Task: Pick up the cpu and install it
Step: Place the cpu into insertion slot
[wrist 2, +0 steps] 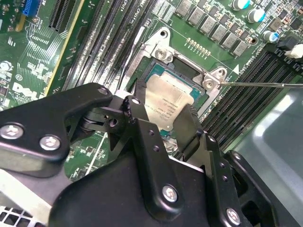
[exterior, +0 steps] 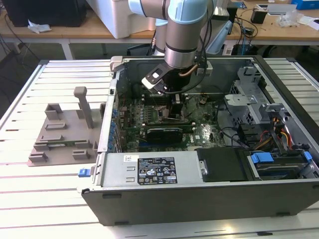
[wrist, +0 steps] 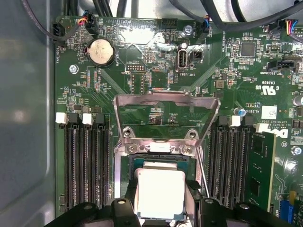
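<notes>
Exterior view looks down from afar on the computer case [exterior: 199, 196]; both wrist views — close — share its socket [wrist 2: 162, 41] [wrist: 156, 141]

Silver-grey cpu [wrist: 160, 191] with a greenish rim; black gripper [wrist 2: 165, 111]; green motherboard [wrist: 142, 90] striped with black memory slots [wrist: 85, 165]; silver socket frame [wrist: 166, 101]; in the exterior view, grey fixture plate [exterior: 60, 134] at 9 o'clock of the dark grey computer case [exterior: 224, 199]; pale blue-and-silver arm [exterior: 185, 25]
</notes>
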